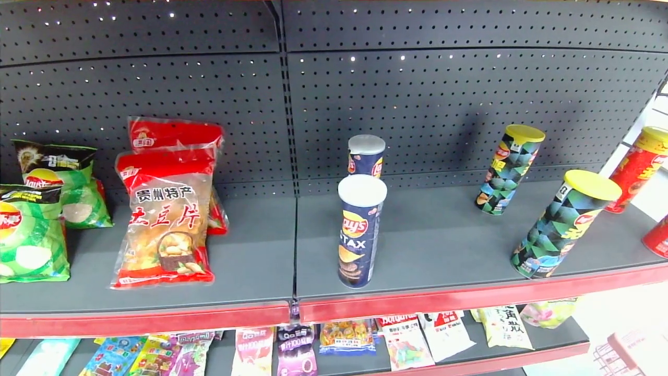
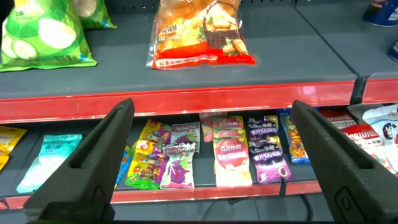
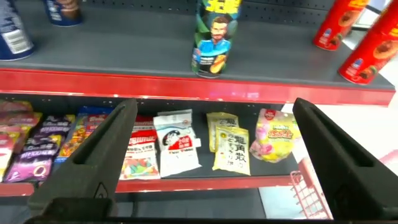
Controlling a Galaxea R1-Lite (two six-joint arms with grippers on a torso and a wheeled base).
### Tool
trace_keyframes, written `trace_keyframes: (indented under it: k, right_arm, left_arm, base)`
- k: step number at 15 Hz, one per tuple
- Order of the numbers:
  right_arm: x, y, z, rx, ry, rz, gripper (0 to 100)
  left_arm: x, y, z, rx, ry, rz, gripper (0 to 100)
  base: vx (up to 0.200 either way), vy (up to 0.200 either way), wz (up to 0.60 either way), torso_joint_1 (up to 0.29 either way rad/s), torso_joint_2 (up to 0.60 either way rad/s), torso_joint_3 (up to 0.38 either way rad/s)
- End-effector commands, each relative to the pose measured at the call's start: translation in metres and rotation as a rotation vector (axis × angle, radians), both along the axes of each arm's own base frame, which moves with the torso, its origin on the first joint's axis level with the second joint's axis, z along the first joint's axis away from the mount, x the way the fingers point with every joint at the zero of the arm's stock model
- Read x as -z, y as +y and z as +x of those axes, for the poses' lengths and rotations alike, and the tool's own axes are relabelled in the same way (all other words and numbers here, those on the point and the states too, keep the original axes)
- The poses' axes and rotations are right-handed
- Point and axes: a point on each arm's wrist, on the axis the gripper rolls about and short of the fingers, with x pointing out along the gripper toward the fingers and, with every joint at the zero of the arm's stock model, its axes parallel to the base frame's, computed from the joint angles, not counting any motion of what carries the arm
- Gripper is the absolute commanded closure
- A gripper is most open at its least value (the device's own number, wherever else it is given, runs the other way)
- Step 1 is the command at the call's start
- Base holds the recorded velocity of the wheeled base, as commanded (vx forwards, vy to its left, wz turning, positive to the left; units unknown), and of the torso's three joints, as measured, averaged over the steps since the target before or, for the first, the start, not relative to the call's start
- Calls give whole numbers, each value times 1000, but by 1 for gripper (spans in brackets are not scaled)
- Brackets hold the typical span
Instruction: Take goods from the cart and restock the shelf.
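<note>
The grey shelf (image 1: pixel 250 261) with a red front lip carries green chip bags (image 1: pixel 31 235), red-topped potato slice bags (image 1: pixel 164 224), two blue chip cans (image 1: pixel 360 230), two dark patterned cans with yellow lids (image 1: pixel 563 224) and red cans (image 1: pixel 636 169). My left gripper (image 2: pixel 211 106) is open and holds nothing; it faces the shelf's red lip below the potato slice bag (image 2: pixel 199 34). My right gripper (image 3: pixel 214 104) is also open with nothing in it, in front of the lip below a patterned can (image 3: pixel 214 37). A corner of the pink wire cart (image 1: pixel 631 355) shows at the lower right.
A lower shelf (image 1: pixel 548 347) holds several small candy and snack packets (image 2: pixel 233 149) hanging or lying in a row. The dark pegboard back wall (image 1: pixel 417 104) rises behind the goods. Bare shelf space lies between the blue cans and the patterned cans.
</note>
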Motion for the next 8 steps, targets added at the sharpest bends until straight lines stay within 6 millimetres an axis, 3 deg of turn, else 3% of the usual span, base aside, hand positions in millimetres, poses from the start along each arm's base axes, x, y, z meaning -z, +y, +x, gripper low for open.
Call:
trace_keyframes:
  k: [1,3,5,6,8]
  right_arm:
    - [-32,1,5,-92,23,12,0]
    - [-71,4,24,-257,102,33,0]
    - [-88,10,48,-443,205,43,0]
    - [-88,10,48,-443,205,43,0]
    - [-112,32,111,-625,336,43,0]
  left_arm:
    - [0,0,0,0,1,0,0]
    - [0,0,0,0,1,0,0]
    - [0,0,0,0,1,0,0]
    - [0,0,0,0,1,0,0]
    - [0,0,0,0,1,0,0]
  base:
    - [0,0,0,0,0,0]
    - [0,0,0,0,0,0]
    - [0,0,0,0,0,0]
    - [0,0,0,0,0,0]
    - [0,0,0,0,0,0]
